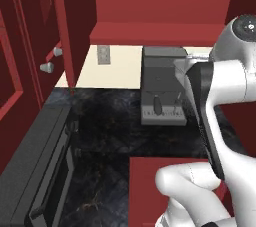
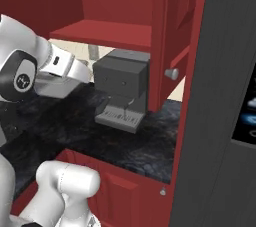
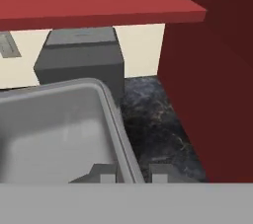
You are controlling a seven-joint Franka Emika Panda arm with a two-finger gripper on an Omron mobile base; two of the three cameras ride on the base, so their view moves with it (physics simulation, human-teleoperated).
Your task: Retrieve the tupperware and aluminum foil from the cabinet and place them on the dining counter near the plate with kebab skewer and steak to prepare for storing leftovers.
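The pale grey tupperware takes up the lower left of the hand view, and my gripper is shut on its right-hand wall, one fingertip on each side of the rim. In the right base view the tupperware hangs under my hand, above the black worktop and left of the coffee machine. The dark red cabinet stands over it with a door swung open, and its red shelf board lies ahead and above. The aluminum foil, the plate and the dining counter are out of view.
A grey coffee machine stands on the black marble-look worktop against the cream wall, just beyond the tub. A tall dark grey panel rises at the right. A dark appliance sits at the lower left.
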